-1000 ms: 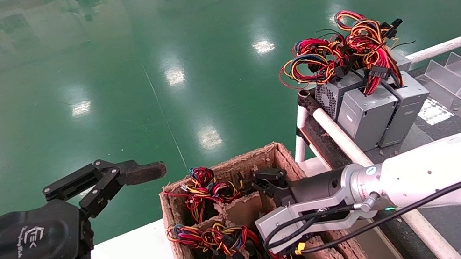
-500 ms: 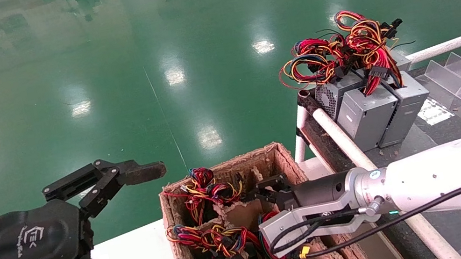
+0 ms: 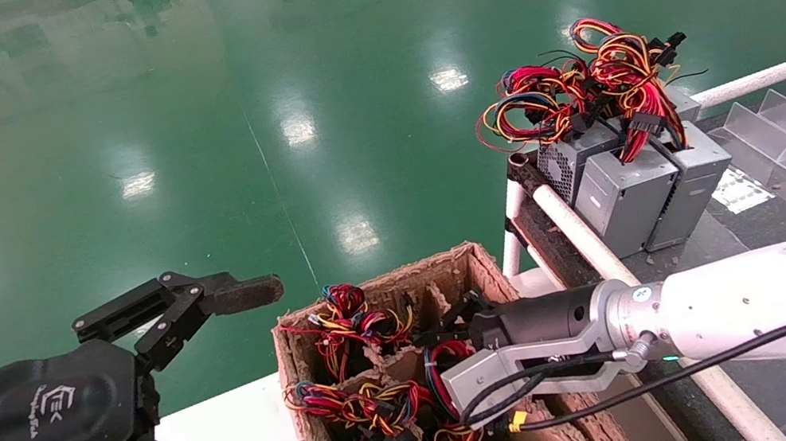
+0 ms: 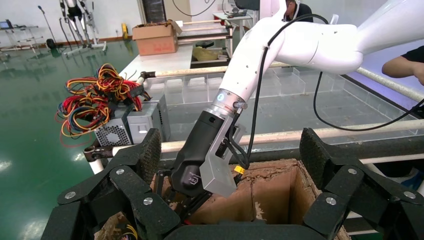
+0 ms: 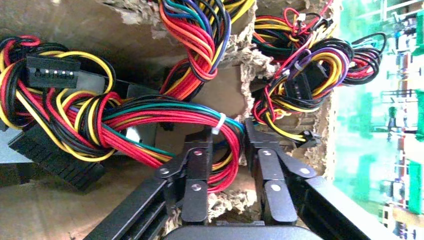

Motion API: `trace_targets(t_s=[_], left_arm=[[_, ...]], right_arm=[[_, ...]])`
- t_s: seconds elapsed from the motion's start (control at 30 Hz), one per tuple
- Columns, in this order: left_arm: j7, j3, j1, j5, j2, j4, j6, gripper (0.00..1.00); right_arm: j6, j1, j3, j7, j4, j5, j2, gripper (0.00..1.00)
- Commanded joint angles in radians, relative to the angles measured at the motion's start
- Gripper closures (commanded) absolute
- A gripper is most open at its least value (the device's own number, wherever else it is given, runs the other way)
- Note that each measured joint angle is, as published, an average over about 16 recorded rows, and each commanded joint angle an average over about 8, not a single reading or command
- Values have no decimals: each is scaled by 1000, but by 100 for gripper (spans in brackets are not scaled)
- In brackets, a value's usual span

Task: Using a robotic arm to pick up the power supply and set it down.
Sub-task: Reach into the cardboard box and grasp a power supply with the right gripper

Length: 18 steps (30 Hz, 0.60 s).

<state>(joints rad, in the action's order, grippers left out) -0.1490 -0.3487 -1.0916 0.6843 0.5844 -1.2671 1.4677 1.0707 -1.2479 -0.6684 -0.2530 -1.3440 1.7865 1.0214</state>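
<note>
Head view: right end effector (image 3: 468, 314) is down inside the torn cardboard box (image 3: 469, 255), its white arm (image 3: 778, 294) reaching in from the right. Box compartments hold power supplies with wire bundles; the one it works on shows mostly as a red wire loop (image 3: 441, 361) right at the wrist. Left end effector (image 3: 271, 375) hangs spread wide, nothing in it, left of the box above the white counter (image 3: 235, 426). Three more grey power supplies (image 3: 626, 191) with sprawling wires sit on the rack to the right, well apart from the box

Left wrist view: own fingers (image 4: 150, 155) splayed, nothing between them. Beyond them the right arm's black wrist (image 4: 197, 155) angles down into the box (image 4: 280, 187); its tips are hidden behind the box wall

Right wrist view: right end effector (image 5: 226, 150) has its two black fingers (image 5: 197, 170) closing around the red wire bundle (image 5: 165, 120) of the power supply (image 5: 142, 132), whose grey case barely shows underneath the wires, still in its compartment
</note>
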Motion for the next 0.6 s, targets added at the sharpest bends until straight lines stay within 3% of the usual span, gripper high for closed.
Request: trace_targets(t_s=[0.03, 0.6], left_arm=[[0, 0, 0, 0, 0, 0, 0, 0], [0, 0, 0, 0, 0, 0, 0, 0]], right_arm=[[-12, 5, 3, -8, -1, 0, 0, 100], [-32, 13, 80, -105, -11, -156, -43, 100]])
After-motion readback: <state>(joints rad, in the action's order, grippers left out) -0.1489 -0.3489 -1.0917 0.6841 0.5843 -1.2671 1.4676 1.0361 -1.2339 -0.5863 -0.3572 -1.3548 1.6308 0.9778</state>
